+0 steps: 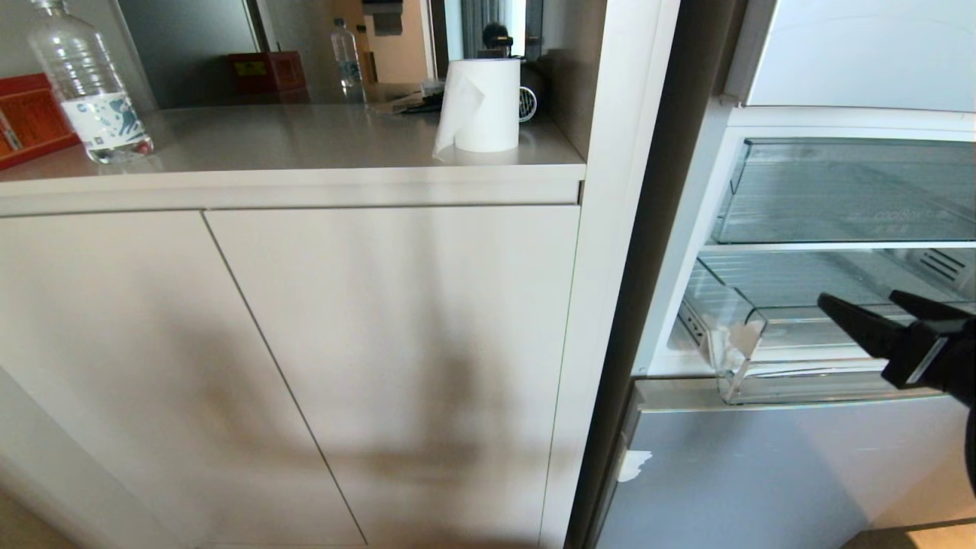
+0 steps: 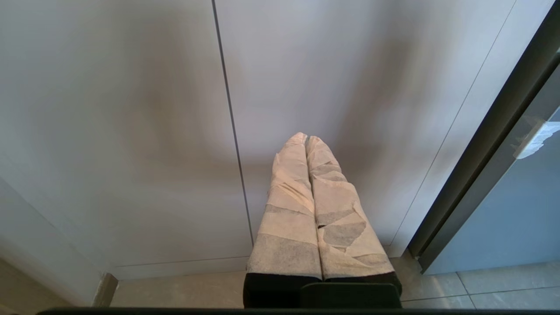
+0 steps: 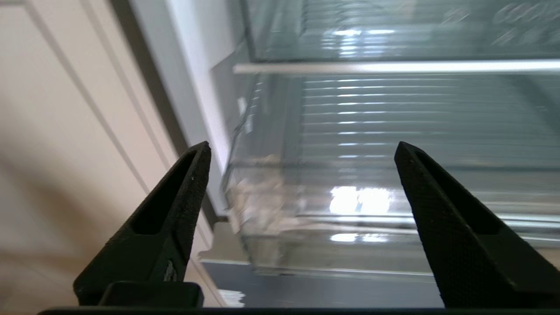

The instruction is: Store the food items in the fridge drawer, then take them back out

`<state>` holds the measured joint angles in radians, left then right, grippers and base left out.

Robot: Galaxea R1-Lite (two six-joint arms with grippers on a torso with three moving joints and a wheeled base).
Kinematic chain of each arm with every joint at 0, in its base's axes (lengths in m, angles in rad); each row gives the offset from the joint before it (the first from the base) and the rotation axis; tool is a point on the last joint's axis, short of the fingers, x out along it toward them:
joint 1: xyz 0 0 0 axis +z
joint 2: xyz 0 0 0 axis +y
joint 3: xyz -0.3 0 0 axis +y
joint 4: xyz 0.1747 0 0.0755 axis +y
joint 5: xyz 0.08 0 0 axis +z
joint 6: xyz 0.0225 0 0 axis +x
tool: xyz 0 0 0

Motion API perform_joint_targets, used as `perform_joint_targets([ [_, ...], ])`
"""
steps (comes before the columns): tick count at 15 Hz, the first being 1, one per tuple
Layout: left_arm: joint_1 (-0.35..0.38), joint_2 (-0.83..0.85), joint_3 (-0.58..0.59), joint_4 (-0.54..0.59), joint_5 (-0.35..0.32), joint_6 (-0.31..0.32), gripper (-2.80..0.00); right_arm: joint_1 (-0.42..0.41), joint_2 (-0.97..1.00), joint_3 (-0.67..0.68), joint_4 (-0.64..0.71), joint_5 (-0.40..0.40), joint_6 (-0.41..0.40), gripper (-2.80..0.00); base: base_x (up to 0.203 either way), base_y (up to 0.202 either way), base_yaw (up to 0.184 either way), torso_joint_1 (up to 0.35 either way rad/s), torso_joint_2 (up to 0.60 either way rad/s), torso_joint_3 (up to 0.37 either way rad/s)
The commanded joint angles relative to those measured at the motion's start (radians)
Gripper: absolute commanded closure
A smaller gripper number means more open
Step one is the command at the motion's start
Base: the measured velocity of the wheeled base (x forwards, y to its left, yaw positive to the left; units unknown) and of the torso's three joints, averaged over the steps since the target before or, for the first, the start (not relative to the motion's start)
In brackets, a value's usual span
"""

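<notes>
The fridge drawer (image 1: 801, 385) is a clear, shallow drawer with a ribbed floor, pulled partly out of the open fridge. A white tape scrap (image 1: 743, 335) is on its front left corner. No food items show in any view. My right gripper (image 1: 860, 299) hovers in front of the drawer at the picture's right edge. Its black fingers are spread wide with nothing between them. In the right wrist view the drawer (image 3: 350, 210) fills the space beyond the open right gripper (image 3: 302, 146). My left gripper (image 2: 306, 136), wrapped in white tape, is shut and empty, pointing at the cabinet doors low down.
A clear drawer printed "coolBox" (image 1: 846, 191) sits above the open one. The grey lower fridge door (image 1: 762, 473) is below it. To the left are beige cabinet doors (image 1: 381, 343) under a counter holding a paper towel roll (image 1: 480, 103) and a water bottle (image 1: 88, 84).
</notes>
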<state>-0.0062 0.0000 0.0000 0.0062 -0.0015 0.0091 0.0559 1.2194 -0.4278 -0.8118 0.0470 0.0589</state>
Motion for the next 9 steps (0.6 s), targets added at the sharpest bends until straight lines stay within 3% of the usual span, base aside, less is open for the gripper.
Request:
perform_joint_targets([
  [1,0.0,0.0,0.0,0.0,0.0,0.0,0.0,-0.041,-0.041,-0.184,0.31,-0.001,-0.004,-2.8,0.0,0.0,0.0,0.0,0.0,0.0],
  [9,0.0,0.0,0.0,0.0,0.0,0.0,0.0,-0.112,0.374,-0.623,0.578,-0.007,-0.069,-2.8,0.0,0.0,0.0,0.004,0.0,0.0],
])
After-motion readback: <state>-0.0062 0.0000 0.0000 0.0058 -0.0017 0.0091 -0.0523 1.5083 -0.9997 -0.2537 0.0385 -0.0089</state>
